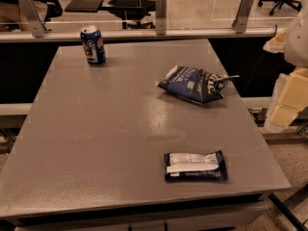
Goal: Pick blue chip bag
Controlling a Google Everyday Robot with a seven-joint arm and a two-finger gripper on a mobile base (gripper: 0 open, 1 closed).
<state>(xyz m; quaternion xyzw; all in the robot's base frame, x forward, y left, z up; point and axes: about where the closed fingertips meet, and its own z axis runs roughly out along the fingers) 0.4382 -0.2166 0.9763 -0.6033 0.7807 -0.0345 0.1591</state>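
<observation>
The blue chip bag (pixel 195 84) lies on the grey table (pixel 110 129) at the right rear; it is puffy and crinkled, with white label patches and a crimped end pointing right. My gripper (pixel 288 102) shows as cream-coloured blocks at the right edge of the camera view, beyond the table's right side. It is right of the bag and well apart from it, touching nothing on the table.
A blue soda can (pixel 93 44) stands upright at the table's rear left. A flat dark packet with a white label (pixel 195 166) lies near the front right. A railing with metal posts (pixel 160 6) runs behind the table; office chairs stand beyond it.
</observation>
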